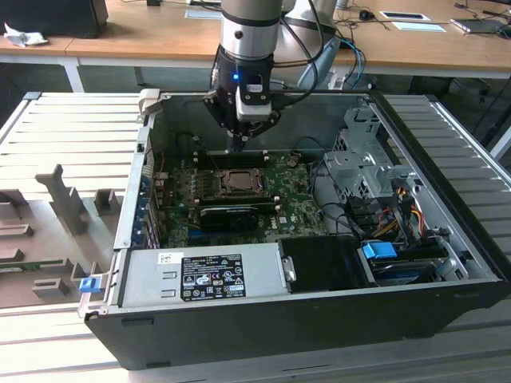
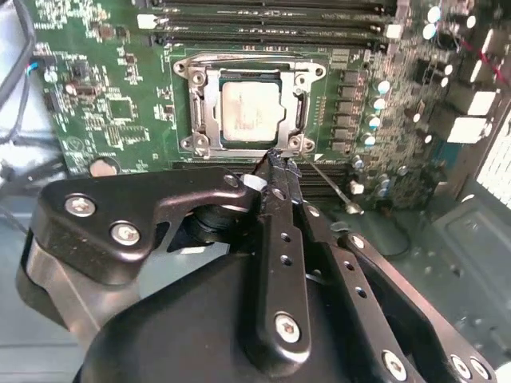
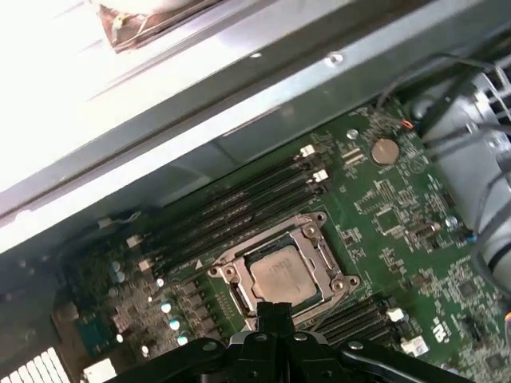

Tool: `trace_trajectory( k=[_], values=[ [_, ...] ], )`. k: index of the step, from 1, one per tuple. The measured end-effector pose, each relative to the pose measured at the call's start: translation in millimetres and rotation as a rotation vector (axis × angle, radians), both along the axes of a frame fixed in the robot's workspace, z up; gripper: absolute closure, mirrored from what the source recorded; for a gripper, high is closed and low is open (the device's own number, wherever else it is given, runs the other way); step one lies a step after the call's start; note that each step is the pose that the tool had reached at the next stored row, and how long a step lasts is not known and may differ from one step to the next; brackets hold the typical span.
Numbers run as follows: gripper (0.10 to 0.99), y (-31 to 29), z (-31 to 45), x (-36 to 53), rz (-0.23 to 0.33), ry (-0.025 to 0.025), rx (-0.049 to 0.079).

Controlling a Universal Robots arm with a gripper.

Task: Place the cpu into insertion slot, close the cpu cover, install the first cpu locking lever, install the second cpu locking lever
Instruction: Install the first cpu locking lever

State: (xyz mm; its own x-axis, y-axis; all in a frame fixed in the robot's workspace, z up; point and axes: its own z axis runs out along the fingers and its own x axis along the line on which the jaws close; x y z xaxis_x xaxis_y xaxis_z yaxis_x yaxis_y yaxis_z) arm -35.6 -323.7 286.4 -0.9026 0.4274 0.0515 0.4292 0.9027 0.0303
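At insertion slot's [image 2: 200,112] edge, upright arm [image 1: 249,32], tool [image 2: 279,158] pinched.

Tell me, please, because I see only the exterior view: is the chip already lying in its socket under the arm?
Observer: Yes. In both wrist views the chip lies flat and square in the middle.
Operator: And the cover, is it down?
Observer: It is. The cover lies flat around the chip, whose pale face shows through its window.
Operator: Where exactly is the gripper?
Observer: In the second wrist view the gripper is shut, with its tip at one corner of the cover, beside a thin metal lever that sticks out over the green board.
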Motion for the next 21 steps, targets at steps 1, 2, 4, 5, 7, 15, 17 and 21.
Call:
trace_trajectory(
  k=[1, 2, 4, 5, 7, 15, 17, 21],
  values=[
    [0.980, 0.0, -0.1, 0.0, 0.018, 0.0000, 0.000],
    [0.980, 0.0, -0.1, 0.0, 0.042, 0.0000, 0.000],
    [0.980, 0.0, -0.3, 0.0, 0.087, -0.0004, 0.000],
    [0.980, 0.0, -0.3, 0.0, 0.105, -0.0006, 0.000],
    [0.980, 0.0, -0.5, 0.0, 0.158, -0.0023, 0.000],
    [0.980, 0.0, -1.0, -0.1, 0.213, -0.0357, -0.004],
    [0.980, 0.0, -1.0, -0.5, 0.220, -0.0357, -0.004],
    [0.980, 0.0, -1.1, -0.6, 0.229, -0.0358, -0.004]
  ],
)
